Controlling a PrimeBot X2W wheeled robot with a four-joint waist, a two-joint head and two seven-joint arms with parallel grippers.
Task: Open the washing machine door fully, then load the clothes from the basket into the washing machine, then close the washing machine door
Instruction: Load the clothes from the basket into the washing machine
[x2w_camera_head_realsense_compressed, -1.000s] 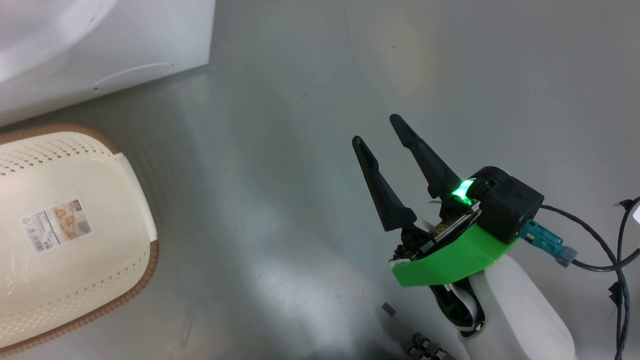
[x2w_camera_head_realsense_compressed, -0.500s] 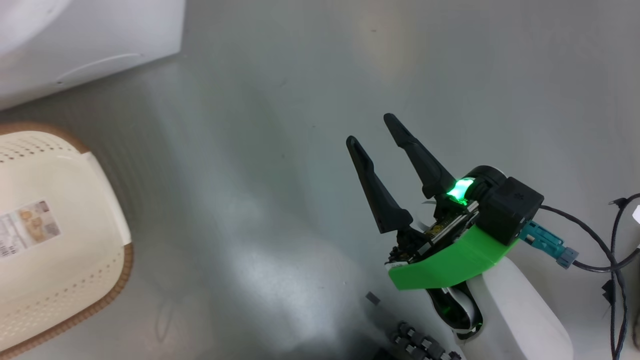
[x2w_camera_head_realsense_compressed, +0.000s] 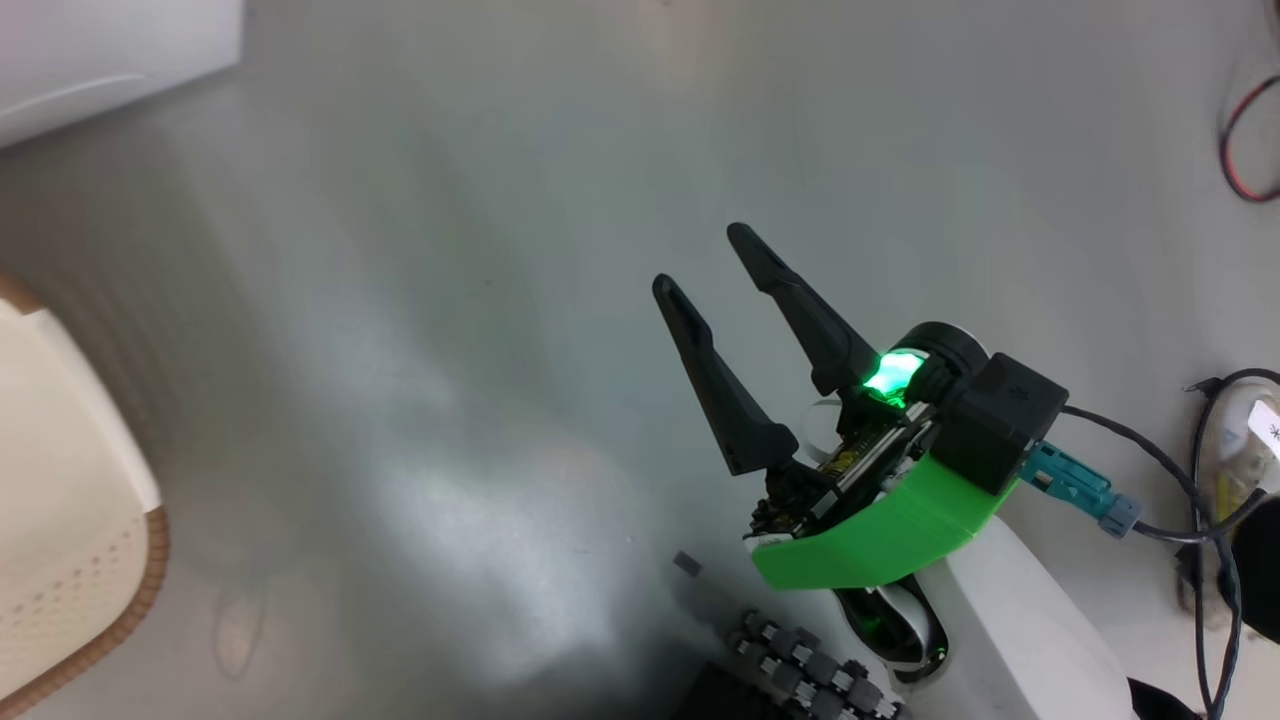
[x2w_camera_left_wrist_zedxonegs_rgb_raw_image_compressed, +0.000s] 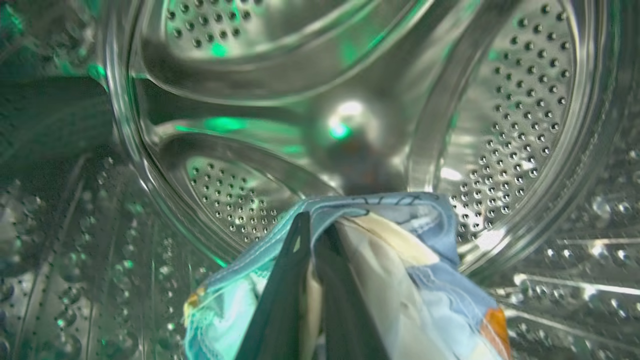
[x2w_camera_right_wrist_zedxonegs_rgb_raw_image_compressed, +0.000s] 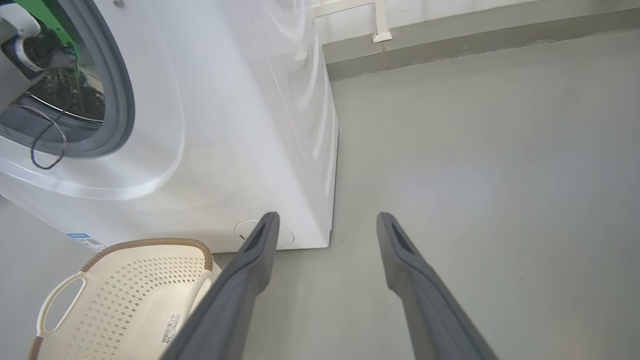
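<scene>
In the left wrist view my left gripper (x2w_camera_left_wrist_zedxonegs_rgb_raw_image_compressed: 312, 225) is deep inside the washing machine's steel perforated drum (x2w_camera_left_wrist_zedxonegs_rgb_raw_image_compressed: 505, 100). It is shut on the light blue clothes (x2w_camera_left_wrist_zedxonegs_rgb_raw_image_compressed: 415, 260), which drape over its fingers. My right gripper (x2w_camera_head_realsense_compressed: 697, 260) hangs open and empty over the grey floor, right of the basket (x2w_camera_head_realsense_compressed: 70, 520). The cream basket (x2w_camera_right_wrist_zedxonegs_rgb_raw_image_compressed: 125, 295) stands bare-bottomed in front of the white washing machine (x2w_camera_right_wrist_zedxonegs_rgb_raw_image_compressed: 225, 125). My left arm (x2w_camera_right_wrist_zedxonegs_rgb_raw_image_compressed: 20, 45) reaches in through the grey gasket (x2w_camera_right_wrist_zedxonegs_rgb_raw_image_compressed: 122, 100). In the right wrist view my right gripper (x2w_camera_right_wrist_zedxonegs_rgb_raw_image_compressed: 327, 220) points past the machine's corner. The washing machine door is out of view.
A corner of the washing machine (x2w_camera_head_realsense_compressed: 100, 50) sits at the head view's top left. Black and red cables (x2w_camera_head_realsense_compressed: 1215, 480) lie on the floor at the right. A round filter cap (x2w_camera_right_wrist_zedxonegs_rgb_raw_image_compressed: 242, 231) and a blue sticker (x2w_camera_right_wrist_zedxonegs_rgb_raw_image_compressed: 82, 240) mark the machine's lower front. A wall base (x2w_camera_right_wrist_zedxonegs_rgb_raw_image_compressed: 450, 40) runs behind.
The head camera has swung right, so the basket and the machine slid toward the picture's left edge. My right gripper stays open in the same pose.
</scene>
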